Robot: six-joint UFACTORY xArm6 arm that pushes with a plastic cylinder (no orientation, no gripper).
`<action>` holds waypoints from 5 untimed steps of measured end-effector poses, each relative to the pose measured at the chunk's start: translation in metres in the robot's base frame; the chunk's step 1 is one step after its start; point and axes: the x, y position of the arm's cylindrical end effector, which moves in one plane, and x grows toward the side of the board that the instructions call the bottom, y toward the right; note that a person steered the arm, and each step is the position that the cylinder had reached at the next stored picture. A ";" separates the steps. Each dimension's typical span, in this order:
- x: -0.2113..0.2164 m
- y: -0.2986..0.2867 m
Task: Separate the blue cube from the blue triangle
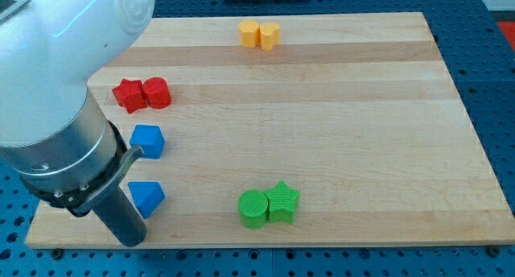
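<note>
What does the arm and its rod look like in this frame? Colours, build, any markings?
White glossy rounded shell up top, then a grey metallic cylindrical wrist with a black collar and a black bracket. Below it a straight dark grey rod. No cables or markings visible. My tip is blunt.

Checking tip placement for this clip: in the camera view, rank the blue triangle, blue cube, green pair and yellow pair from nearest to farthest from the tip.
From my tip, at the board's bottom-left:
1. Blue triangle, just above-right.
2. Blue cube, higher on the left.
3. Green pair, bottom centre.
4. Yellow pair, top edge.
</note>
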 end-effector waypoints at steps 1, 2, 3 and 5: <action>-0.024 0.000; -0.082 0.009; -0.117 0.008; -0.079 0.004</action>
